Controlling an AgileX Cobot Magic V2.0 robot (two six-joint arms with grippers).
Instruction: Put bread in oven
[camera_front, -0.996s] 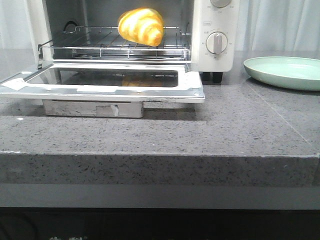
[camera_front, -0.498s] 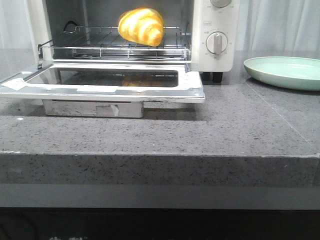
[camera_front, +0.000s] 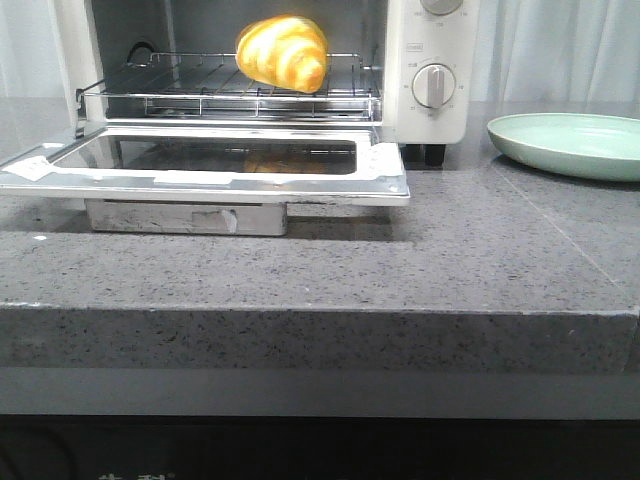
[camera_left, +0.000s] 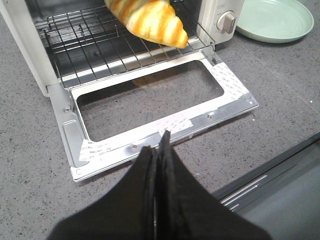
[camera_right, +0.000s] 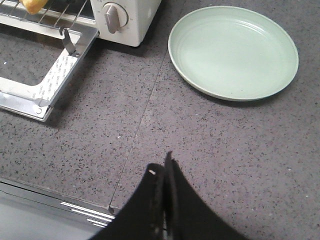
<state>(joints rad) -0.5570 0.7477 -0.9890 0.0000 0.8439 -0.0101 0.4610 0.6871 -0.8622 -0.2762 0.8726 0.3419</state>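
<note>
Your bread (camera_front: 283, 52) sits on the oven (camera_front: 430, 95) rack, right of center; the door (camera_front: 210, 165) lies flat, above the counter (camera_front: 450, 260). Left gripper (camera_left: 156, 150) and right gripper (camera_right: 162, 172): fingers together, empty, above bare counter. Green plate (camera_front: 565, 145) at the oven's 3 o'clock.

No text, brand or number can be read with confidence in any view.

- Oven (camera_front: 430, 60): the control panel carries a small printed mark above the lower dial (camera_front: 433, 86) and fine scale markings around that dial. All are too small and blurred to read.
- Oven door (camera_left: 150, 100): white stickers (camera_left: 227, 82) sit on the metal frame of the open door, at its corners and along its front edge. They bear rows of fine grey print, which is illegible in the left wrist view and in the right wrist view (camera_right: 60, 70).
- Front view, bottom edge: partial light characters (camera_front: 135, 477) are cut off by the frame and cannot be read.
</note>
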